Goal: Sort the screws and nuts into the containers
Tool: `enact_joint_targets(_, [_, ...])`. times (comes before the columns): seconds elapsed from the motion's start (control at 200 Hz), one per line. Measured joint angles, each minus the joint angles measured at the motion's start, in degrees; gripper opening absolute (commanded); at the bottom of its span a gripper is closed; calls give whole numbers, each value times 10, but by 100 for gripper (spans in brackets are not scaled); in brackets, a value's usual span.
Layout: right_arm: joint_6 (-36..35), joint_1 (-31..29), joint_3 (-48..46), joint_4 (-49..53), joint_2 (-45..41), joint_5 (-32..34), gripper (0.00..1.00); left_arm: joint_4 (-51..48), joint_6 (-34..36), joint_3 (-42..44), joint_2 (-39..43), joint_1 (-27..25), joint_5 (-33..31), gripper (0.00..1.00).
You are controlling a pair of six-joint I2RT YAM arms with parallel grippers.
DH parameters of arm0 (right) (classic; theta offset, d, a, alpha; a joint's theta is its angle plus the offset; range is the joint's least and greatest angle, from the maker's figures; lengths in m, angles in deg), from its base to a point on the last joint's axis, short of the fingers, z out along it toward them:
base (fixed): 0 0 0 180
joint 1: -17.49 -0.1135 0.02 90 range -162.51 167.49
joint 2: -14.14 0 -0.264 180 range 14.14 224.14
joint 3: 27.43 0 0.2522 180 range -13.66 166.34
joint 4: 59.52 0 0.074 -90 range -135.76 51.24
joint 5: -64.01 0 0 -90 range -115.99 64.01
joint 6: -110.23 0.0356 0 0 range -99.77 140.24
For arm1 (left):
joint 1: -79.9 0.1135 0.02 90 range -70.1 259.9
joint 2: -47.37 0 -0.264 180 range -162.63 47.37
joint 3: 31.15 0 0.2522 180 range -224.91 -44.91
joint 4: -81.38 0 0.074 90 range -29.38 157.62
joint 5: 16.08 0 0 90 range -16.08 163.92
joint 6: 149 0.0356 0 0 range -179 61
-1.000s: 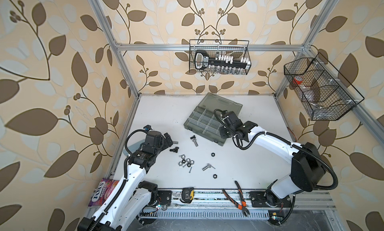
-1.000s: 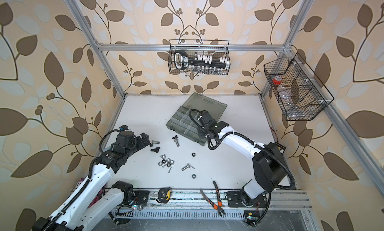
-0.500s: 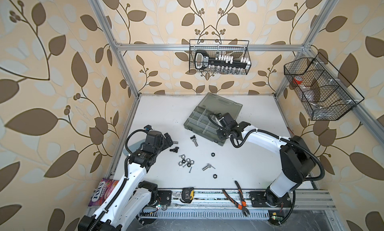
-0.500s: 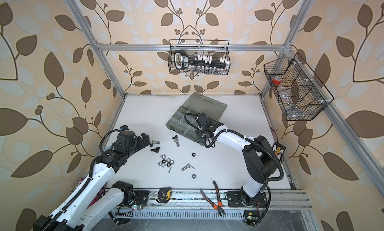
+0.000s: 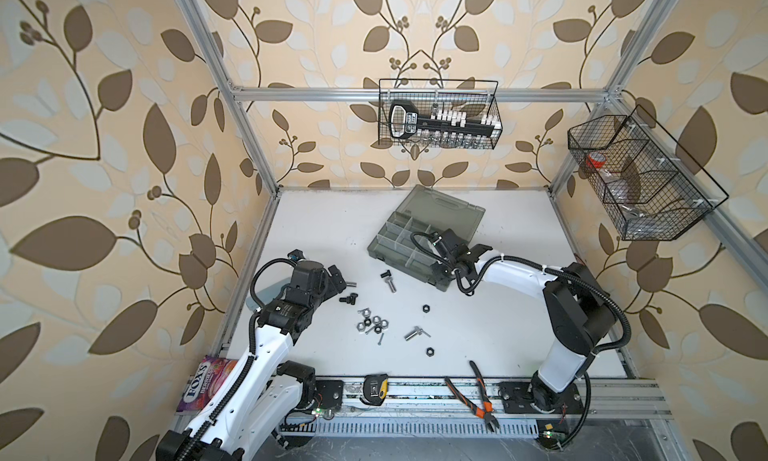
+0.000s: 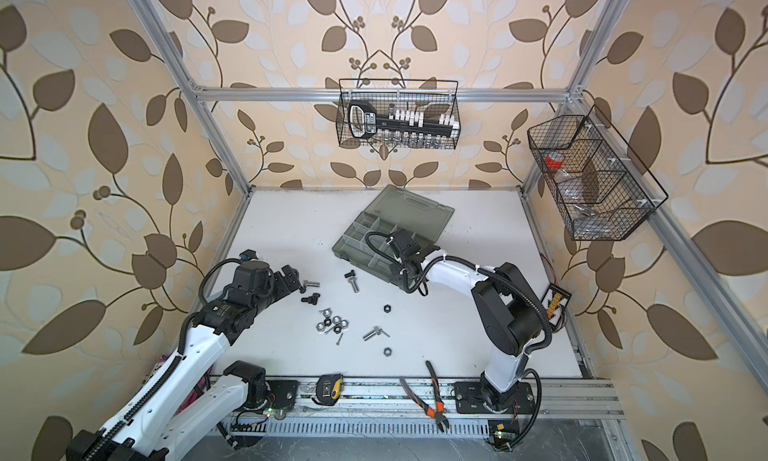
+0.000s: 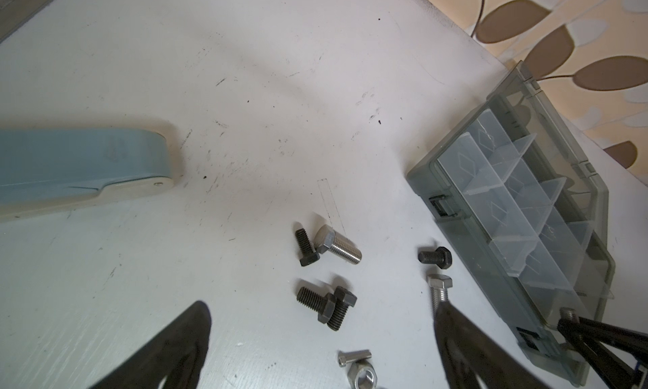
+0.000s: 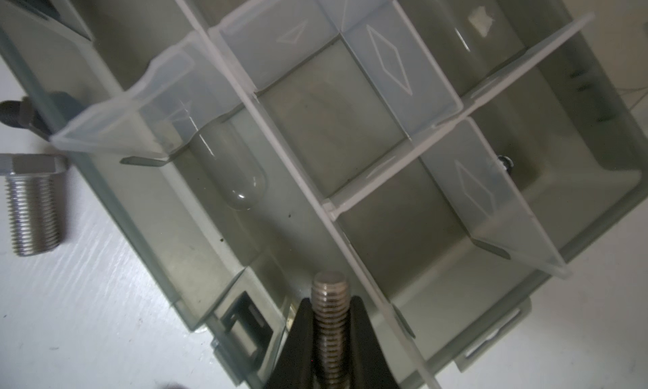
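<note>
Screws (image 7: 312,298), four black loose, one silver screw (image 8: 329,287) in right pincer (image 8: 331,308)

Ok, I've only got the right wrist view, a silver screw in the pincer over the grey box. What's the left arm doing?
Observer: The left pincer is open, poised beside a pair of black screws on the table.
Operator: Any nuts out there?
Observer: Yes, a cluster of nuts lies mid-table, with two lone nuts nearer your arm.
Operator: And the lid, beyond my silver screw?
Observer: The lid lies open, towards the back wall.
</note>
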Motion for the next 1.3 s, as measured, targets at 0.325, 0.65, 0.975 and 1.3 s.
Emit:
enact_joint_targets(0.325, [4,-1,0,-6,-17,3,30,-8,0,0,4,0,0,99])
enact_joint_targets(0.65, [1,-62,-2,12,-98,31,41,-19,-1,0,5,0,-2,99])
enact_joint_targets(0.975, [-2,-239,-37,81,-123,61,60,-39,0,-19,17,0,-20,99])
enact_joint_targets(1.3, [-9,-334,-40,125,-60,78,64,-60,0,-35,49,0,-48,99])
